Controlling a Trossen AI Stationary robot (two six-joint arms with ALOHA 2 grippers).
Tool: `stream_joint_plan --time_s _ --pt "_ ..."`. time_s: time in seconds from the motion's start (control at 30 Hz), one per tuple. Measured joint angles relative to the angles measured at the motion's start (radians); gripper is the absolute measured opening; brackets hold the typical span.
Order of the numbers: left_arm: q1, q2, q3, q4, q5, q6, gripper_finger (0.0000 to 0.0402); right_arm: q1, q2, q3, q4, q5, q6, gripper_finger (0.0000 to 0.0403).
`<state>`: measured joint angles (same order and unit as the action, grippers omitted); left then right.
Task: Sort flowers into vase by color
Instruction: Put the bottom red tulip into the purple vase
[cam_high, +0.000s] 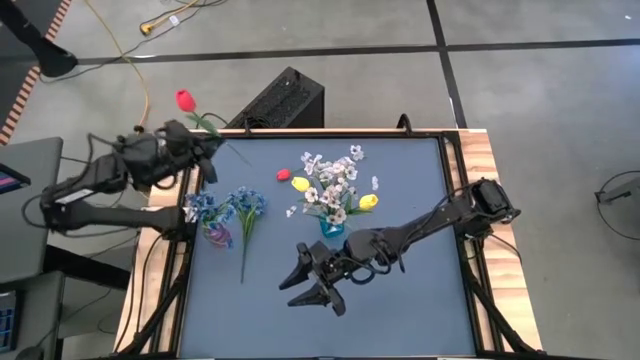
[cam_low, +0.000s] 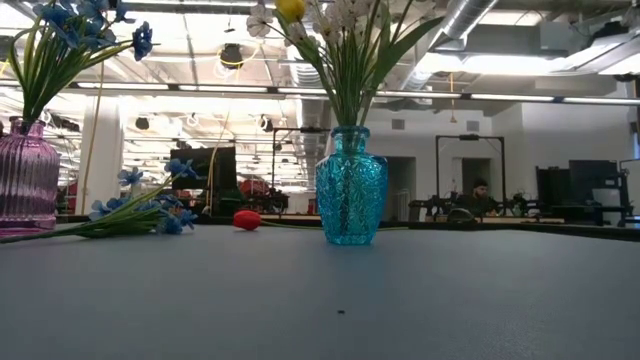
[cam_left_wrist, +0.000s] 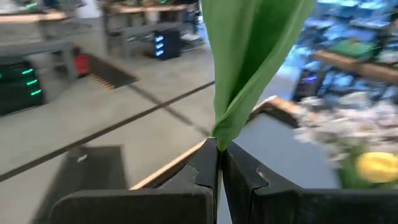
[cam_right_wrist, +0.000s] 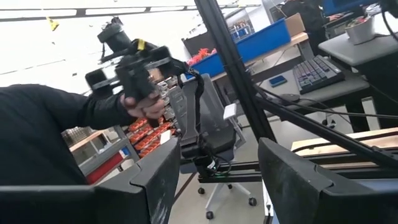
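My left gripper (cam_high: 205, 148) is over the table's far left corner, shut on a red tulip (cam_high: 185, 100) whose blossom sticks out beyond the far edge. Its green leaf (cam_left_wrist: 249, 56) rises in front of the left wrist camera. My right gripper (cam_high: 312, 285) hangs open over the table's middle, near side, with nothing between its fingers. A blue vase (cam_high: 331, 228) holds white sprays and two yellow tulips. A purple vase (cam_high: 216, 236) holds blue blossoms. A blue spray (cam_high: 246, 212) and a red tulip (cam_high: 284, 175) lie on the table. My left gripper pinches the red tulip between its two fingers at the base of the green leaf on the stem (cam_left_wrist: 217, 142). The fingers reach in about level from the table's left side. The tulip is lifted clear of the table, with the blossom (cam_high: 185, 100) higher and farther back than the fingers.
A black box (cam_high: 285, 100) stands on the floor behind the table's far edge. In the low view the blue vase (cam_low: 350, 185) stands mid-table and the purple vase (cam_low: 25, 175) at the left. A person's hand (cam_right_wrist: 146, 106) shows in the room beyond.
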<state>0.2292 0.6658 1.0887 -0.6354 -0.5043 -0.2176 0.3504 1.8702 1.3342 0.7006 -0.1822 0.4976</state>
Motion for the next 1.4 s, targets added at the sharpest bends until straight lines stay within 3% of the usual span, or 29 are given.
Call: stream_joint_plan --time_s 0.2,0.43,0.63,0.93,1.1,1.23,1.4 --pt "0.196 0.001 0.092 -0.224 0.057 0.029 0.0 0.01 0.0 0.0 -0.015 0.0 0.0 0.0243" --pt "0.308 -0.011 0.152 -0.459 0.071 0.035 0.0 0.01 0.0 0.0 -0.019 0.0 0.0 0.0243" --pt "0.318 -0.048 0.151 -0.607 0.194 -0.098 0.0 0.011 0.0 0.0 -0.019 -0.002 0.033 0.0243" --pt "0.317 -0.215 0.165 -0.755 0.256 -0.289 0.0 0.03 0.0 0.0 -0.02 -0.002 0.034 0.0243" --pt "0.317 -0.264 0.165 -0.742 0.307 -0.325 0.0 0.03 0.0 0.0 -0.02 -0.002 0.036 0.0243" --pt "0.317 -0.272 0.164 -0.779 0.407 -0.328 0.0 0.021 0.0 0.0 -0.019 -0.001 0.036 0.0243" --pt "0.317 -0.284 0.163 -0.83 0.442 -0.329 0.0 0.026 0.0 0.0 -0.019 0.029 0.036 0.0243"
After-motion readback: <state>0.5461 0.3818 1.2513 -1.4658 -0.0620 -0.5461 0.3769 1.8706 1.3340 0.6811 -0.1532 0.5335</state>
